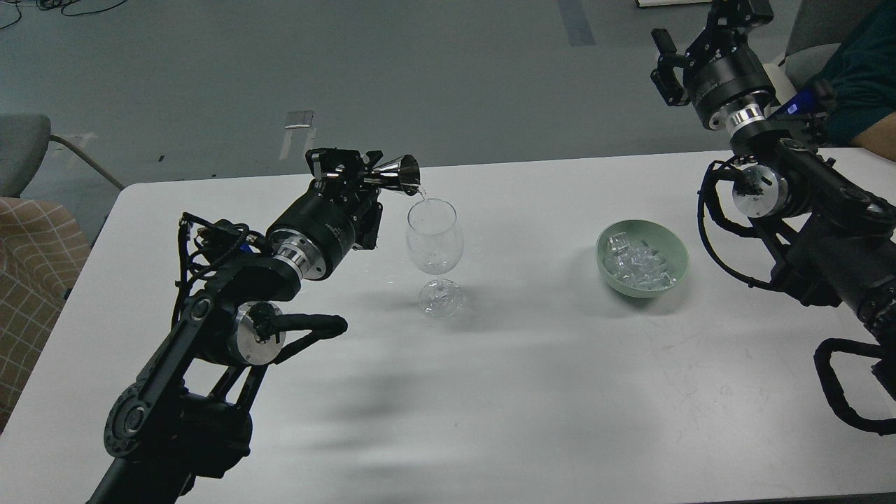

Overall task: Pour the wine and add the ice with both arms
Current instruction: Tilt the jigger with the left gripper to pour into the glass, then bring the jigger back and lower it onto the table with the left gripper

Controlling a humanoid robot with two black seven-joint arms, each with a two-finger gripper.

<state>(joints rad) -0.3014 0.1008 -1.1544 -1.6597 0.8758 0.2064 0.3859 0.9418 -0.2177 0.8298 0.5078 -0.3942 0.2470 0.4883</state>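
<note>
A clear stemmed wine glass (435,245) stands upright on the white table (532,392). My left gripper (357,173) is shut on a small steel jigger (400,174), held on its side with its mouth just above the glass's left rim. A thin clear trickle of wine (421,194) hangs from the jigger's lip. Clear ice cubes (638,265) fill a pale green bowl (677,248) to the right of the glass. My right gripper (731,10) is raised at the top right, far from the bowl, partly cut by the frame edge.
A person's arm in a dark teal sleeve (864,77) rests at the table's far right corner. A grey chair (21,150) and a checked cushion (35,280) stand off the table's left side.
</note>
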